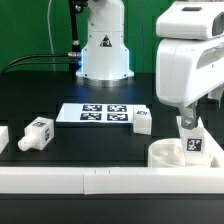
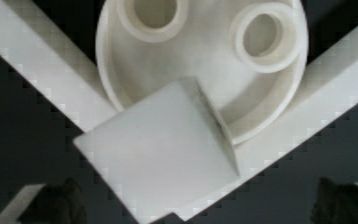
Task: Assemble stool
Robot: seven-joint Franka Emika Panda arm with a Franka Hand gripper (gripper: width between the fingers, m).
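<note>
Plastic leg [image 1: 190,143], likely stiff, light and slick, stands on the seat [image 1: 163,156]; gripper [image 1: 187,120], wide open and empty, at its twelve o'clock; pinch flat sides.

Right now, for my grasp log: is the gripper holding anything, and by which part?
Nothing: the gripper hangs above the leg on the seat, jaws wide open.

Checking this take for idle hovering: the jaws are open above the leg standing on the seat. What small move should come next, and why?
Probably lower the gripper slightly and close the jaws on the leg. They stand wide open, holding nothing, and the leg stands upright on the seat just under them; whether it is fully seated cannot be told.
</note>
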